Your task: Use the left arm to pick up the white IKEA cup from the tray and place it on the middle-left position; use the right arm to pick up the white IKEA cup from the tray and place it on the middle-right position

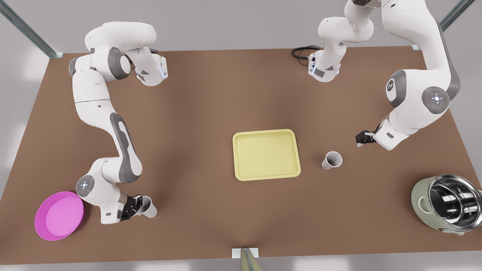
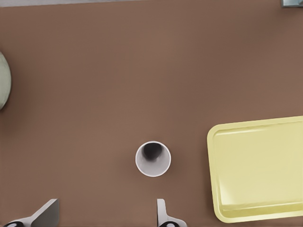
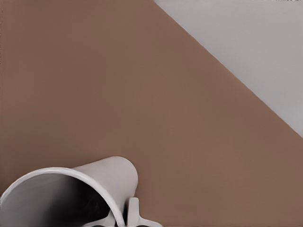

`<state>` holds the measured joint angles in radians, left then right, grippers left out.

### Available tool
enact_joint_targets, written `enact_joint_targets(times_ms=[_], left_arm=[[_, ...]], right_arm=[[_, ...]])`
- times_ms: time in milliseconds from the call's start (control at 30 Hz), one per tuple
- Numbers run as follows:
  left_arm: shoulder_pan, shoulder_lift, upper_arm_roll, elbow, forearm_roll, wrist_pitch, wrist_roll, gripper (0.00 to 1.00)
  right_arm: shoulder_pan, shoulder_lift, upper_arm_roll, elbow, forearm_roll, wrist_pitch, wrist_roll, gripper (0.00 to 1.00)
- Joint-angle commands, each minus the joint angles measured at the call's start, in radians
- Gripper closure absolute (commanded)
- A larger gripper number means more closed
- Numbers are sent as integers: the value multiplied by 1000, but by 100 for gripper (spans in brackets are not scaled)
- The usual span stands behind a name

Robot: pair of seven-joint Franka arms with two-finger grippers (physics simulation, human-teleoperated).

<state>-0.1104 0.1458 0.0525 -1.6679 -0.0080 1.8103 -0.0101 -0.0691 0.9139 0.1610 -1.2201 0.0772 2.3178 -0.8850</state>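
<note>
The pale yellow tray (image 1: 266, 132) lies empty at the table's middle; its corner (image 2: 258, 125) also appears in the left wrist view. One white cup (image 1: 332, 160) (image 2: 153, 158) stands upright on the bare brown tabletop just to the front view's right of the tray. My left gripper (image 1: 360, 142) (image 2: 106, 205) hovers beside it, open and apart from it. A second white cup (image 1: 148, 208) (image 3: 71, 194) is tilted at the front view's lower left. My right gripper (image 1: 135, 207) (image 3: 118, 218) is shut on its rim. I cannot tell whether this cup touches the table.
A round magenta dish (image 1: 58, 215) sits close to the right arm at the front view's lower left. A steel-lined pale green cooker (image 1: 448, 205) (image 2: 2, 80) stands at the lower right. A black cable (image 1: 301, 52) lies at the far edge.
</note>
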Motion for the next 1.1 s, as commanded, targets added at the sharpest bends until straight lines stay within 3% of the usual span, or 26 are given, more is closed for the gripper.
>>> enact_joint_targets(times_ms=[0, 133, 300, 467, 567, 633, 667, 767, 1067], left_arm=[[0, 0, 0, 0, 2, -5, -41, 0], [0, -2, 0, -3, 2, -5, -41, 0], [0, 0, 0, -3, 2, -5, -41, 0], [-2, 0, 0, -1, 2, -5, -41, 0], [-12, 12, -10, 19, -13, 6, -42, 0], [-14, 24, -5, 47, -67, 9, -41, 0], [-14, 24, -3, 47, -66, 8, -36, 0], [-12, 24, -3, 47, -66, 7, -36, 0], [-12, 24, 0, 47, -67, 7, -36, 0]], right_arm=[[0, -1, 0, 1, -1, 6, -111, 72], [0, -1, -1, 2, -2, 6, -109, 55], [0, -18, -4, 10, -5, 3, -109, 52], [2, -99, -17, 24, -11, -162, -98, 50], [15, -231, -11, 24, -103, -316, 76, 30], [64, -305, -18, 24, -180, -529, 423, 27], [64, -336, -18, 24, -198, -610, 679, 18], [54, -385, -21, 24, -132, -681, 836, 0], [48, -395, -34, 22, -134, -701, 836, 0]])
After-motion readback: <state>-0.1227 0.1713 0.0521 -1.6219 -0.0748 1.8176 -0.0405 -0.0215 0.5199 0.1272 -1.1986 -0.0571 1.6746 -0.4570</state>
